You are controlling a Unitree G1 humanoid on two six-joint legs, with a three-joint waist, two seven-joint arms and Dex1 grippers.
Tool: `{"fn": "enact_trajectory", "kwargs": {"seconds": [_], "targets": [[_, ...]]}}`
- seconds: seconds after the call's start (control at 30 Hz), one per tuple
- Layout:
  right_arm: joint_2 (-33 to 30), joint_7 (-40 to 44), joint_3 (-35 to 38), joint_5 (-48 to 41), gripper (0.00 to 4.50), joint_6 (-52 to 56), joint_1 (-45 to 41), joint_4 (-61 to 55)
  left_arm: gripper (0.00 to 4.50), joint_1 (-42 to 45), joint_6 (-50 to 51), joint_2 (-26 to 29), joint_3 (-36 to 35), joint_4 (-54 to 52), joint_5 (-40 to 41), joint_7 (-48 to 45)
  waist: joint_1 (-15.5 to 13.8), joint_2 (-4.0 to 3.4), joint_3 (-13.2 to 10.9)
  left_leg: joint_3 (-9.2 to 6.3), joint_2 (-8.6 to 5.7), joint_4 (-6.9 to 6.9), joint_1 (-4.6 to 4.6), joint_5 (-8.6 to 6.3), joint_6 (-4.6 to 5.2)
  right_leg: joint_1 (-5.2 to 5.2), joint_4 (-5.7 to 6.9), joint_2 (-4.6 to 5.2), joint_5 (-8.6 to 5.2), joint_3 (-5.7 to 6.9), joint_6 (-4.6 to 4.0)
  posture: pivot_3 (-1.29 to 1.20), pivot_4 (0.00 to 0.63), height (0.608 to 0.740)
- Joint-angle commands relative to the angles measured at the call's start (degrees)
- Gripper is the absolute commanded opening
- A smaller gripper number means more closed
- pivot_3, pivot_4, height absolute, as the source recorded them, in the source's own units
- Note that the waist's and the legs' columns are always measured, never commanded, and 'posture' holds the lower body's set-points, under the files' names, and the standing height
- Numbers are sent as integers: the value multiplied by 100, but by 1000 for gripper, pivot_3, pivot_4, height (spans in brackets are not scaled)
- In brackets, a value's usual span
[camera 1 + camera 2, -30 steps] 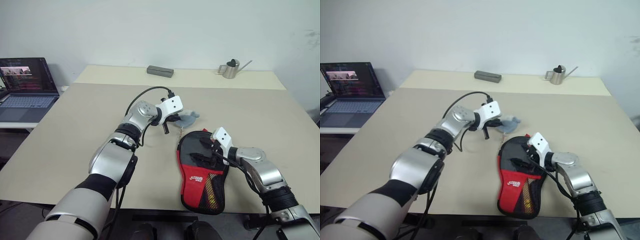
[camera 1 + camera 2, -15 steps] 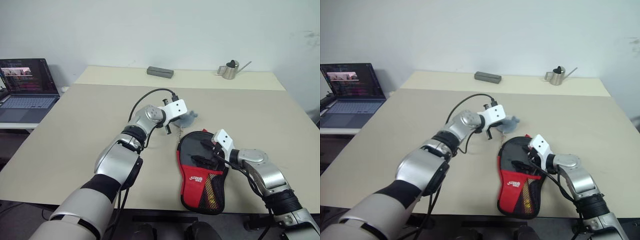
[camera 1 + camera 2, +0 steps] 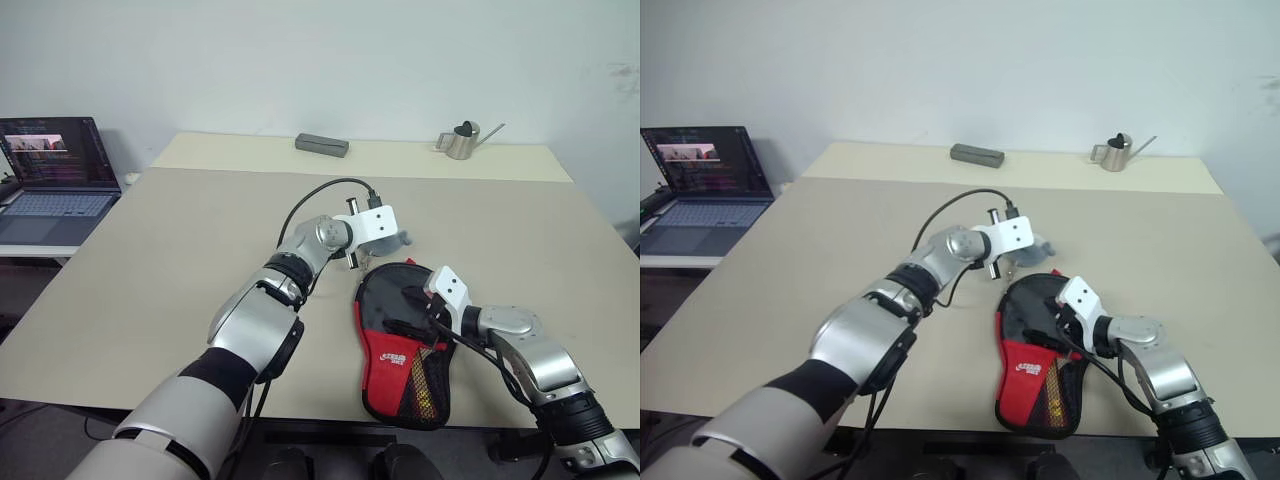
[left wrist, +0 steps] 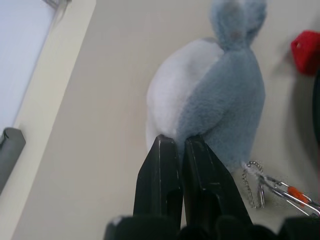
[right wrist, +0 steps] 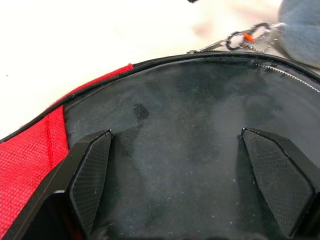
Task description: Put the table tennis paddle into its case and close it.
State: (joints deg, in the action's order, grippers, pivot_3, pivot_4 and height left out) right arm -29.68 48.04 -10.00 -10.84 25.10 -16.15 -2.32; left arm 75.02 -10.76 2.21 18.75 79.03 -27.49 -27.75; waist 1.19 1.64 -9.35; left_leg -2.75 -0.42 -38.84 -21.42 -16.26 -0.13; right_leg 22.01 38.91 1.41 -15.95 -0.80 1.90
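**Now at the zipper end of the case**

We note the case (image 3: 405, 340) lying flat near the front edge of the surface (image 3: 180, 240), round end away from us, narrow mesh end toward us. Our left end effector (image 4: 181, 150) has its fingers pressed together with plush between them, tips pinching the grey fluffy charm (image 4: 220, 105) beside the round end. Our right end effector (image 5: 187, 175) stands wide over the dark round panel, each finger spread to one side, holding nothing.

We judge the step to be closing the zipper. Doing it well means catching the small chain and clip (image 5: 245, 37) by the charm rather than the soft plush, and keeping the right fingers pressing the case down so that it does not slide.

Case looks: black fabric, red panel with white logo, mesh pocket, zipper rim. We cannot tell whether the paddle is inside.
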Motion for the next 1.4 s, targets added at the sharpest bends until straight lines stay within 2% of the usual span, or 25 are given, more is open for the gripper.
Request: {"fn": "enact_trajectory", "kwargs": {"seconds": [0.03,0.7,1.4], "targets": [[-97,5,-355,175,4500,516,490,298,24,315,-239,-154,24,-90,-62,285,0,0,0,0,0,0,0,0,0,0,0,0,0,0,0,0,150,740],[-100,-177,-400,95,4500,750,780,-156,24,709,-178,-512,49,-7,-307,1315,2,1,-1,1,-1,6,-3,-1,-2,1,-10,1,-4,-1,7,0,150,740],[-64,-329,-460,76,4500,858,922,-355,24,899,-561,-1272,206,-23,-514,1438,5,0,-2,2,-1,16,-5,-4,-7,1,-28,1,-7,-1,11,0,150,740]]}}
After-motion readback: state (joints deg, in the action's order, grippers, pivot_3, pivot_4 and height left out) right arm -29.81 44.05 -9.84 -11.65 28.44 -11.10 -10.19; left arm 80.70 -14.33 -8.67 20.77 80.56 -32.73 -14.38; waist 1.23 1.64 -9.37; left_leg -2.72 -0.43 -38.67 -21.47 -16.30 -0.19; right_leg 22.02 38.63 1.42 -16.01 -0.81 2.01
